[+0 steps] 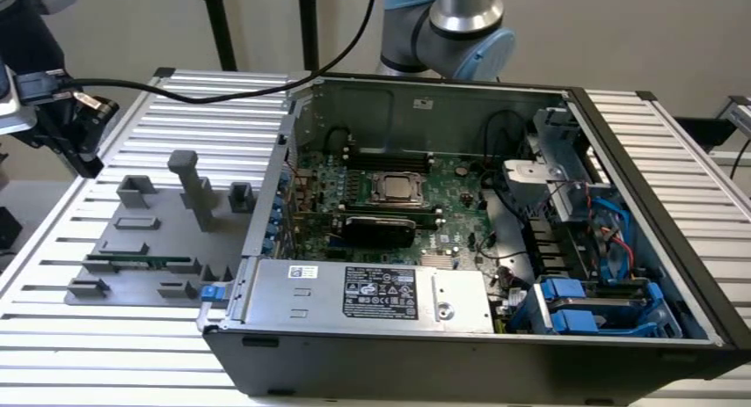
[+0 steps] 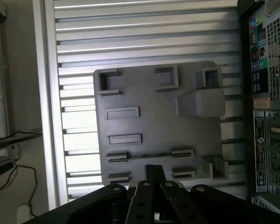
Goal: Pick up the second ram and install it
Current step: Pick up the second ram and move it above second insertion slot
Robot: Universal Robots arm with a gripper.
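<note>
Second ram (image 1: 136, 260) sits on edge in the near slots of the grey holder tray (image 1: 158, 238). The tray lies on the slatted worktop (image 1: 105, 345), just beside the open PC case (image 1: 411, 367), on the exterior view's left. The exterior view gives the ram's green colour. In the wrist view the second ram (image 2: 149, 155) is edge-on, a thin line between two holder blocks. Gripper (image 2: 153, 171) hangs over the tray, clear of the ram, jaws look pressed together on nothing. Farther back in the case: CPU socket (image 1: 396, 189).
</note>
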